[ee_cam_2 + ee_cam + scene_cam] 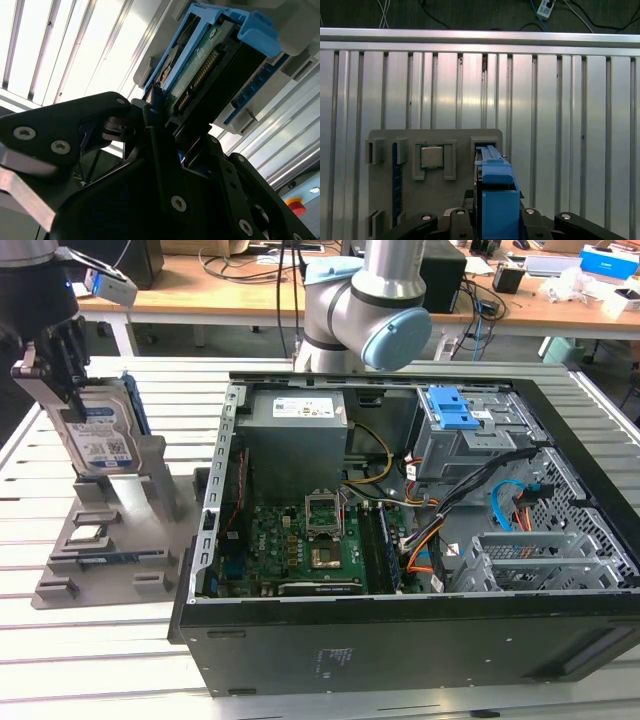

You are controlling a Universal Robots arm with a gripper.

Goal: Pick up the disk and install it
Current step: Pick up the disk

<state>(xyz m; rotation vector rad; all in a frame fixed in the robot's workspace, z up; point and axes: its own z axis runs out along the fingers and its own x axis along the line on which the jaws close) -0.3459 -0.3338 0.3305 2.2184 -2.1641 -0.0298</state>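
The disk (105, 440) is a silver drive with a blue-and-white label and blue side rails. It stands on edge in the grey fixture (110, 575) at the exterior view's left. My gripper (62, 375) comes down on its upper end, and the black fingers (160, 150) close on both flat sides. In both wrist views the disk (210, 65) (495, 190) runs out from between the fingers, blue rail (496, 175) uppermost. The lower end still sits at the fixture's slot.
An open computer case (400, 650) lies to the exterior view's right of the fixture, with a drive cage and blue latch (455, 410) at its far side. A square silver chip (432, 156) and a thin dark memory stick (396, 185) rest on the fixture. The table is slatted metal.
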